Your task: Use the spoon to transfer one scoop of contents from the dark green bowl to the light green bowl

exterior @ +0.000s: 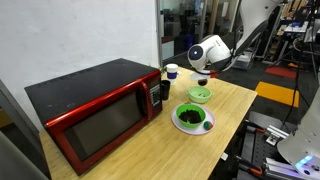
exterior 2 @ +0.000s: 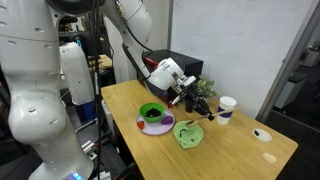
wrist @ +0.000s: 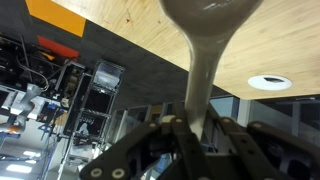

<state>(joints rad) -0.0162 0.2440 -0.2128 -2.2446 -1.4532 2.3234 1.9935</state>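
Over the light wooden worktop (exterior: 230,100), end effector (wrist: 193,128) is clamped on the slim handle of the pale wooden spoon (wrist: 205,60), round head pointing away from the fingers. It hangs close above the small pale lime-green bowl (exterior: 200,94). Larger dark green bowl (exterior: 181,113) with blackish contents (exterior: 191,119) sits just beside it on a light purple plate (exterior: 207,127), near the red microwave (exterior: 95,110). Can't tell if the spoon is loaded.

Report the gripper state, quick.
Gripper: closed on the handle of the spoon, as seen in the wrist view.
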